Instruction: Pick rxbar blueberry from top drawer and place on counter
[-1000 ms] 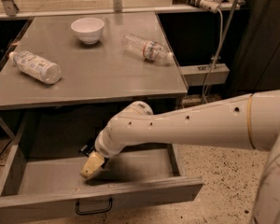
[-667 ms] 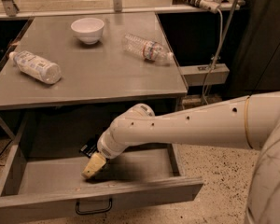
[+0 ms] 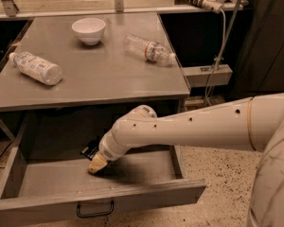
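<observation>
On the grey metal surface (image 3: 109, 82): white bowl (image 3: 88, 30) at the back, one clear plastic bottle (image 3: 36, 67) lying left, another bottle (image 3: 149, 48) lying right. Below, top drawer (image 3: 47, 181) pulled open. Inside, pincer (image 3: 98, 164) low over the drawer floor; how far open, cannot tell. Just behind it, rxbar blueberry (image 3: 89, 149), dark, flat.

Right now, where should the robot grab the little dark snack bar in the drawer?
Probably across its narrow width, from above: the rxbar blueberry lies flat on the floor of the top drawer, partly hidden by the arm. The gripper is low in the drawer, just in front of it.
</observation>
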`<act>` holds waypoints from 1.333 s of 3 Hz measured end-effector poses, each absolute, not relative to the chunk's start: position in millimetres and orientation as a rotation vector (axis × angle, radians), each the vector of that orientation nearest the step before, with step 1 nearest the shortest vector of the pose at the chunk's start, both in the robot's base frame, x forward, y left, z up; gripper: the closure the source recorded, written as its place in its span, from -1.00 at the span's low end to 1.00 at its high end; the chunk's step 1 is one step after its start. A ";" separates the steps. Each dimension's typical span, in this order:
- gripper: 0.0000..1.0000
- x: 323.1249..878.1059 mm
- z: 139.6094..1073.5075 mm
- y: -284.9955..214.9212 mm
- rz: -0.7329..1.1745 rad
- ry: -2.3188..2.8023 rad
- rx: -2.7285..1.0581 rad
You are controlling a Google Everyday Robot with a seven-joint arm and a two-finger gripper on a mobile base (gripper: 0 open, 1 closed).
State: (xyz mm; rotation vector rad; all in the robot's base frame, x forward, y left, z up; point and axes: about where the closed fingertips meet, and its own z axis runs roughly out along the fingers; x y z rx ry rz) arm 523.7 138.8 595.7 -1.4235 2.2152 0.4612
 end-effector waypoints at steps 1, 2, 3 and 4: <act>0.18 523.7 595.7 138.8 0.461 2.215 -1.424; 0.80 523.7 595.7 138.8 0.461 2.215 -1.424; 1.00 523.7 595.7 138.8 0.461 2.215 -1.424; 1.00 523.9 603.1 139.9 0.461 2.215 -1.424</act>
